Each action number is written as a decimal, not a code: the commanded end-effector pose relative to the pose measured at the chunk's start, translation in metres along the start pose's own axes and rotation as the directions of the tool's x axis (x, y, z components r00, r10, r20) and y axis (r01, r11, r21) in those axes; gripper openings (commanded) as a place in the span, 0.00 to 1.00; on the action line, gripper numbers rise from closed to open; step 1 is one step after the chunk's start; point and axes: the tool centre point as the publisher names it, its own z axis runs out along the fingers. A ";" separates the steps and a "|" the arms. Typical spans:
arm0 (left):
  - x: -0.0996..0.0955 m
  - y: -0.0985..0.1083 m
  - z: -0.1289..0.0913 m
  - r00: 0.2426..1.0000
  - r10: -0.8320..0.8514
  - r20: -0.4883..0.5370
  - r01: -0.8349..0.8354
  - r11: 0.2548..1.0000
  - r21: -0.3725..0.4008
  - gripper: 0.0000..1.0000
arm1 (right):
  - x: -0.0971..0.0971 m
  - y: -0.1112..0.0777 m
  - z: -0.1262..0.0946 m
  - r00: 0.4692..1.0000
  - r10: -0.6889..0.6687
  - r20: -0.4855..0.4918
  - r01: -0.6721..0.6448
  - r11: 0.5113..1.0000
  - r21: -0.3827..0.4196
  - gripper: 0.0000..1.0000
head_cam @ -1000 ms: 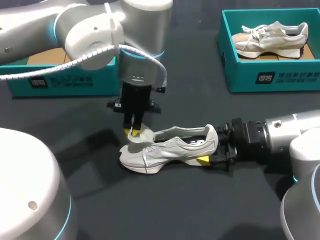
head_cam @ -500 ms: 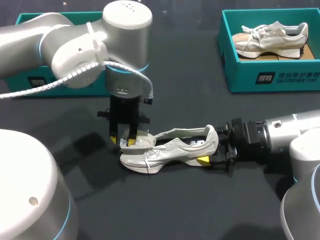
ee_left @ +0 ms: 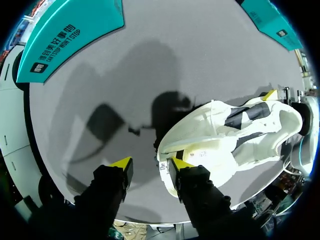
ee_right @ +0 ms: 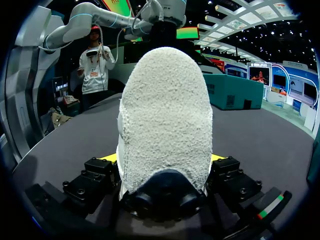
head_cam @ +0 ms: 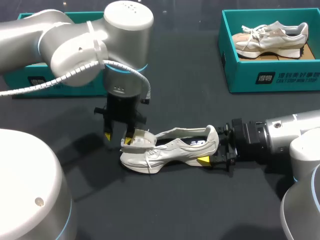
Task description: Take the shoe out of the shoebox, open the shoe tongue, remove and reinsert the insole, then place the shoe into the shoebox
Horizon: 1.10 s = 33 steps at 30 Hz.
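On the dark surface (head_cam: 190, 85), the shoe (head_cam: 167, 150) lies with its heel clamped by the right pincer (head_cam: 214, 149), and the left pincer (head_cam: 118, 138) stands open at the tongue (head_cam: 139, 136), so tongue-opening seems done and the pincer is letting go.

Silver-white arms (head_cam: 75, 40), cyan joint rings (head_cam: 142, 66), white ribbed cable (head_cam: 60, 76), black hands (head_cam: 117, 138), yellow fingertips (ee_left: 121, 162).
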 end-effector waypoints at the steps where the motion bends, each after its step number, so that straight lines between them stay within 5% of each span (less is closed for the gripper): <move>1: -0.020 0.010 -0.046 0.997 0.045 -0.066 -0.041 0.997 0.068 0.46 | 0.000 -0.001 0.000 1.000 -0.001 0.000 0.001 1.000 0.002 0.00; 7: -0.007 0.008 -0.099 0.951 0.282 -0.127 -0.260 0.952 0.164 0.49 | 0.000 -0.001 0.000 1.000 -0.001 0.000 0.001 1.000 0.002 0.00; 11: 0.009 0.007 -0.119 0.841 0.521 -0.145 -0.481 0.843 0.239 0.71 | 0.000 -0.001 0.000 1.000 -0.001 0.000 0.001 1.000 0.002 0.00; 13: 0.016 0.007 -0.125 0.733 0.663 -0.150 -0.619 0.742 0.258 0.60 | 0.000 -0.001 0.000 1.000 -0.001 0.000 0.001 1.000 0.002 0.00; 15: 0.024 0.009 -0.131 0.641 0.754 -0.143 -0.701 0.651 0.291 0.38 | 0.000 -0.001 0.000 1.000 -0.001 0.000 0.001 1.000 0.002 0.00; 16: 0.028 0.011 -0.134 0.589 0.798 -0.129 -0.741 0.597 0.306 0.14 | 0.000 -0.001 0.000 1.000 -0.001 0.000 0.001 1.000 0.002 0.00; 17: 0.031 0.014 -0.137 0.525 0.845 -0.101 -0.783 0.526 0.334 0.00 | 0.000 -0.001 0.000 1.000 -0.001 0.000 0.001 1.000 0.002 0.00; 20: 0.041 0.020 -0.143 0.337 0.941 0.023 -0.866 0.300 0.400 0.00 | 0.000 -0.001 0.000 1.000 -0.001 0.000 0.001 1.000 0.002 0.00; 21: 0.049 0.021 -0.146 0.381 0.925 -0.001 -0.848 0.350 0.398 0.00 | 0.000 -0.001 0.000 1.000 -0.001 0.000 0.001 1.000 0.002 0.00; 32: 0.049 0.021 -0.146 0.381 0.925 -0.001 -0.848 0.350 0.398 0.00 | 0.000 -0.001 0.000 1.000 -0.001 0.000 0.001 1.000 0.002 0.00; 33: 0.053 0.022 -0.143 0.383 0.922 0.059 -0.851 0.327 0.411 0.00 | 0.000 -0.001 0.000 1.000 -0.001 0.000 0.001 1.000 0.002 0.00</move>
